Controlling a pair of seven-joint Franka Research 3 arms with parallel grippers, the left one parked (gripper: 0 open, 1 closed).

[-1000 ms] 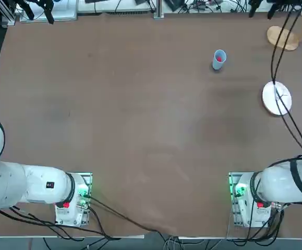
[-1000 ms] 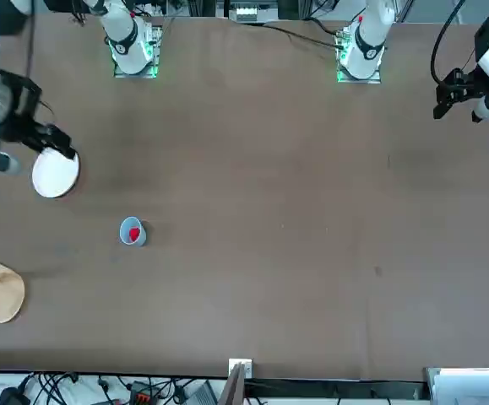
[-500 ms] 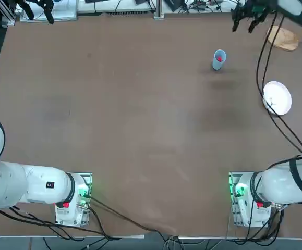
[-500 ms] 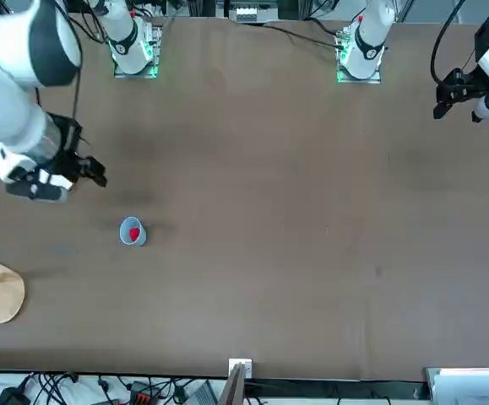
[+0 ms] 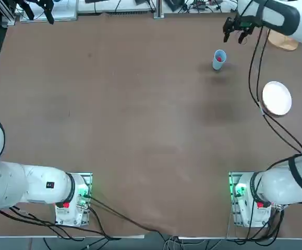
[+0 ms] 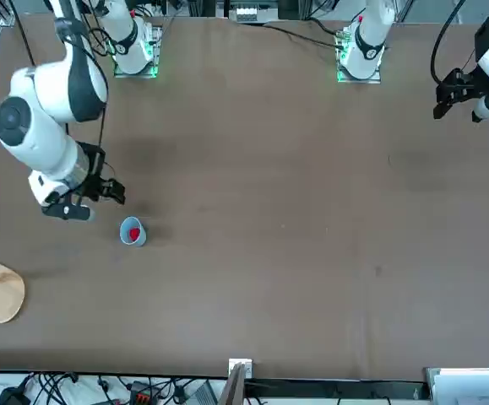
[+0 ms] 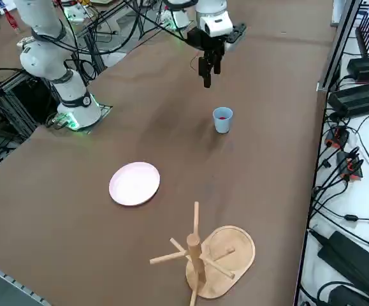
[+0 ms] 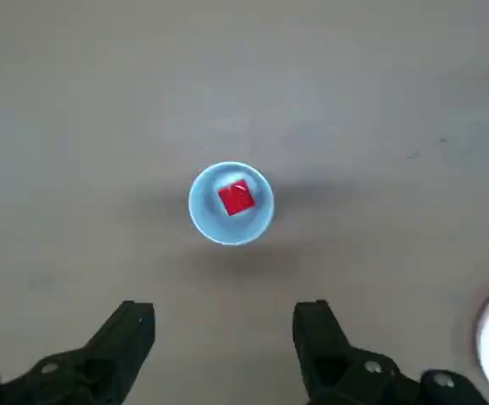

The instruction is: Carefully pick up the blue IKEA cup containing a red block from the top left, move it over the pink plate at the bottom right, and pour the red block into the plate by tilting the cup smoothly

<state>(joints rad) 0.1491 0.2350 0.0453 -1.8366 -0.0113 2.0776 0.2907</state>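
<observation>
The blue IKEA cup (image 5: 219,59) stands upright on the brown table with the red block (image 5: 219,59) inside it. In the wrist view I look straight down into the cup (image 8: 230,202) and see the red block (image 8: 236,198) on its bottom. My right gripper (image 5: 234,35) hangs open above the table just beside the cup, not touching it; its fingers (image 8: 130,329) are spread wide with nothing between them. The pink plate (image 5: 276,98) lies flat nearer the arm's base. In the side view the gripper (image 7: 207,75) is above and beyond the cup (image 7: 222,119), with the plate (image 7: 134,183) well apart.
A tan wooden stand with pegs (image 7: 203,255) sits near the table's far right corner, past the plate. The right arm's cables (image 5: 255,78) trail over the table beside the plate. Cables and equipment line the table's edges.
The right arm has come mostly straight down, leaving the plate uncovered in the top view. The gripper stayed open. Cup and plate have not moved.
</observation>
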